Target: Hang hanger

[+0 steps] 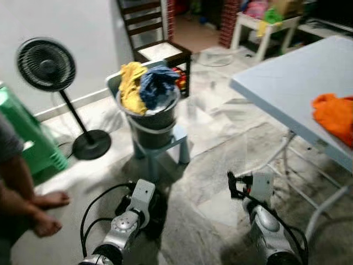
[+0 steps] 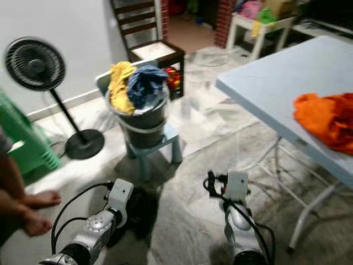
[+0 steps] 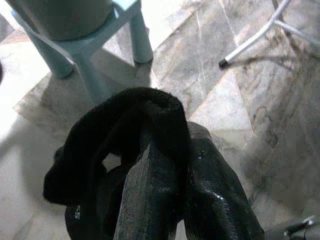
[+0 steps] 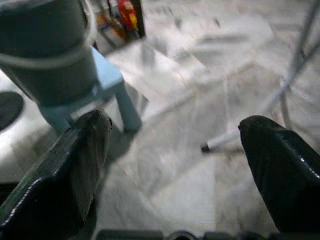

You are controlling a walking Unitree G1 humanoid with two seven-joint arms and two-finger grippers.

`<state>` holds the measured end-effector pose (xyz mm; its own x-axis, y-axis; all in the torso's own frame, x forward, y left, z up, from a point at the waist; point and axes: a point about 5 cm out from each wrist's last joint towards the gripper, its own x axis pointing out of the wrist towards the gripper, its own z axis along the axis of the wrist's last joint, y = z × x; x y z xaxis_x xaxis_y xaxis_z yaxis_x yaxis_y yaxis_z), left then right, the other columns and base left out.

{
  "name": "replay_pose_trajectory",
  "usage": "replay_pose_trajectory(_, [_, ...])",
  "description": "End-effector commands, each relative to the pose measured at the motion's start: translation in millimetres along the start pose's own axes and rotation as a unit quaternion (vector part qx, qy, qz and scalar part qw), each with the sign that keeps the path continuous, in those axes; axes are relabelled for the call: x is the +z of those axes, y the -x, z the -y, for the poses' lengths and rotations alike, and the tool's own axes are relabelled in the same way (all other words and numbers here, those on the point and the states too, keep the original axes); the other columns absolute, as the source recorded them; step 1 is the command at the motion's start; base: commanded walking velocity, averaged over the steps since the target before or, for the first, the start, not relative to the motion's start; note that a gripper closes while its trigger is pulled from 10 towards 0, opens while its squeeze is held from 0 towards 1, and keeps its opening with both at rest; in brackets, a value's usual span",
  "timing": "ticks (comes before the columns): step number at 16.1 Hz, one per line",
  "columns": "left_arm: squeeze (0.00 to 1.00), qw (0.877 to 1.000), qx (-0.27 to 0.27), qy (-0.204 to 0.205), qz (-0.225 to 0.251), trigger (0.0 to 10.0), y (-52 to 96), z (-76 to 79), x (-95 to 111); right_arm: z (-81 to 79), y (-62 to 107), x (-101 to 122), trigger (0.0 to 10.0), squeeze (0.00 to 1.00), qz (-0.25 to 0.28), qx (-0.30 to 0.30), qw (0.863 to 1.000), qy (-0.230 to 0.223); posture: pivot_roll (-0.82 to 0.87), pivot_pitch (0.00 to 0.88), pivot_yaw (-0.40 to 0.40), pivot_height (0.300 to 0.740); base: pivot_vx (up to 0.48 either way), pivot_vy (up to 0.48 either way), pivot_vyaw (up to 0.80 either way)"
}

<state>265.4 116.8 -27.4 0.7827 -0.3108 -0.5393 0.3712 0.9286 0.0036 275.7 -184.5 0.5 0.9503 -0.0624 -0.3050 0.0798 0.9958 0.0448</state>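
My left gripper [image 3: 165, 145] is shut on a black cloth [image 3: 100, 145] that drapes over its fingers, low above the marble floor. In the left eye view that gripper [image 1: 150, 212] and its dark bundle hang close to the floor, just in front of the stool. My right gripper [image 4: 175, 135] is open with nothing between its fingers and also hangs low [image 1: 236, 186], right of the stool. A dark bucket [image 1: 154, 118] heaped with yellow [image 1: 131, 85] and blue clothes [image 1: 159, 83] stands on a light blue stool [image 1: 165, 148] straight ahead.
A light blue folding table [image 1: 292, 83] with an orange garment [image 1: 335, 116] stands on my right, its metal legs near my right arm. A standing fan [image 1: 47, 65], a green plastic seat [image 1: 25, 138] and a person's bare feet [image 1: 49, 199] are on my left. A wooden chair [image 1: 157, 38] stands behind the bucket.
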Motion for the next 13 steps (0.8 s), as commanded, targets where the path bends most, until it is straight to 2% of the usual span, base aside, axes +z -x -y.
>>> replay_pose_trajectory(1, [0.00, 1.000, 0.005, -0.007, -0.014, 10.0, 1.5, -1.6, -5, -0.2, 0.8, -7, 10.0, 0.00, -0.023, -0.002, 1.000, -0.005, -0.16, 0.000, 0.026, 0.740, 0.000, 0.000, -0.80])
replay_pose_trajectory(3, [0.00, 0.999, 0.026, -0.009, -0.040, 10.0, 5.6, -3.3, -18, -1.9, 7.9, -31, 10.0, 0.00, -0.091, -0.001, 0.996, -0.009, -0.15, 0.000, 0.021, 0.740, 0.000, 0.000, -0.80])
replay_pose_trajectory(4, [0.00, 0.998, 0.032, -0.001, -0.063, 10.0, 8.3, -4.0, -27, -3.1, 12.7, -43, 10.0, 0.00, -0.130, -0.007, 0.991, -0.031, -0.14, 0.000, 0.019, 0.740, 0.000, 0.000, -0.80])
replay_pose_trajectory(5, [0.00, 0.995, 0.035, -0.007, -0.096, 10.0, 12.8, -5.2, -39, -6.7, 20.9, -60, 10.0, 0.00, -0.184, -0.005, 0.982, -0.034, -0.13, 0.000, 0.014, 0.740, 0.000, 0.000, -0.80])
replay_pose_trajectory(6, [0.00, 0.992, 0.041, -0.015, -0.117, 10.0, 16.3, -7.6, -47, -8.5, 26.8, -69, 10.0, 0.00, -0.210, -0.003, 0.977, -0.025, -0.12, 0.000, 0.010, 0.740, 0.000, 0.000, -0.80])
replay_pose_trajectory(7, [0.00, 0.988, 0.048, -0.021, -0.147, 10.0, 22.7, -12.1, -59, -6.0, 33.4, -79, 10.0, 0.00, -0.243, -0.018, 0.969, -0.037, -0.11, 0.000, 0.005, 0.740, 0.000, 0.000, -0.80])
replay_pose_trajectory(8, [0.00, 0.986, 0.048, -0.026, -0.157, 10.0, 25.3, -13.8, -64, -1.8, 34.2, -80, 10.0, 0.00, -0.250, -0.030, 0.967, -0.039, -0.10, 0.000, 0.004, 0.740, 0.000, 0.000, -0.80])
replay_pose_trajectory(9, [0.00, 0.984, 0.048, -0.038, -0.169, 10.0, 29.0, -16.7, -69, 4.0, 33.6, -79, 10.0, 0.00, -0.252, -0.028, 0.967, -0.016, -0.10, 0.000, 0.003, 0.740, 0.000, 0.000, -0.80])
replay_pose_trajectory(11, [0.00, 0.981, 0.064, -0.025, -0.182, 10.0, 34.7, -20.8, -77, 9.9, 35.2, -80, 10.0, 0.00, -0.260, -0.034, 0.965, -0.011, -0.08, 0.000, 0.001, 0.740, 0.000, 0.000, -0.80])
replay_pose_trajectory(13, [0.00, 0.975, 0.073, -0.020, -0.209, 10.0, 44.7, -15.2, -96, 18.1, 46.6, -92, 10.0, 0.00, -0.285, -0.039, 0.958, 0.008, -0.07, 0.000, -0.007, 0.740, 0.000, 0.000, -0.80])
